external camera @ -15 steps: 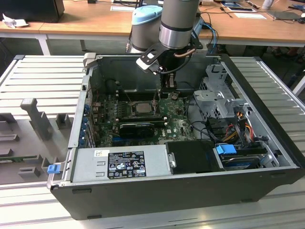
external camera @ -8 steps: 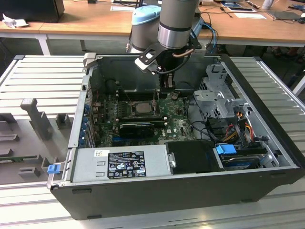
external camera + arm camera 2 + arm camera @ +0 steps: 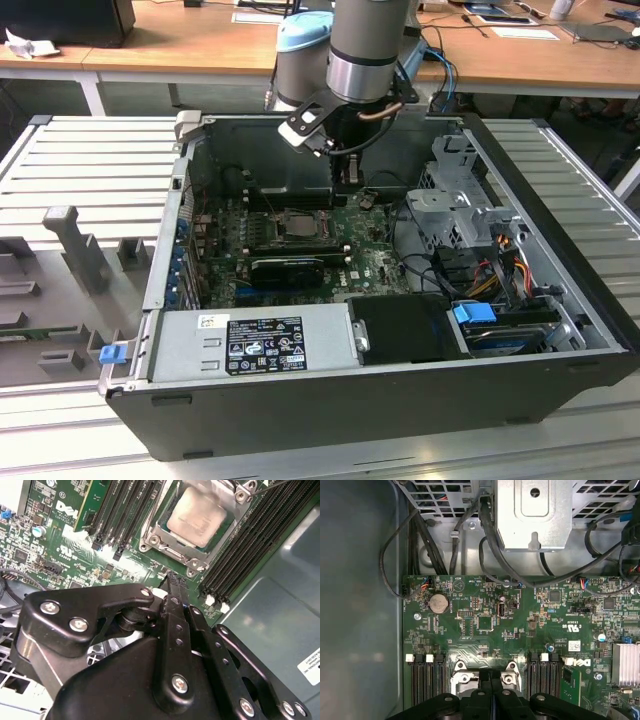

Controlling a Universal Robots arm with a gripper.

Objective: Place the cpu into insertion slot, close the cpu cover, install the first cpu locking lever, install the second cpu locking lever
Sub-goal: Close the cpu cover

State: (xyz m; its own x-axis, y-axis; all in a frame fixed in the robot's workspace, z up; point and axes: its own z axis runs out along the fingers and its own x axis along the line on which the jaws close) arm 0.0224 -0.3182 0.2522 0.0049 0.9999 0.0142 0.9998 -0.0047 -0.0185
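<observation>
A: Where do we find the small square chip with the pale silvery-beige metal face [image 3: 196,517]?

B: In the second wrist view we see it lying flat inside the square dark socket with the silvery metal rim [image 3: 159,536], on the green circuit board [image 3: 65,550]. Long black memory slots [image 3: 252,540] run along two opposite sides of the socket.

A: And the thin silvery cover plate?

B: We cannot tell whether it lies shut over the chip. Metal rings the chip on the sides we can see.

A: What of the black gripper [image 3: 172,582]?

B: In the first wrist view we see its fingers [image 3: 484,685] pressed together with just a thin seam between them, pinching nothing. The tips sit just beside one edge of the socket, not over the chip. We cannot tell whether they touch the board.

A: And from outside?

B: In the exterior view the arm reaches down into the open black computer case [image 3: 400,410]. The gripper hangs at the socket's far side, a little toward the exterior view's right. The case rests on a grey ribbed metal tabletop [image 3: 90,160]. We see a grey labelled power supply box [image 3: 250,340] along the case's near wall, and a long black expansion card [image 3: 290,268] between that box and the socket.

A: Anything else on the board?

B: We see a round silvery coin cell [image 3: 439,602] in the first wrist view.
</observation>
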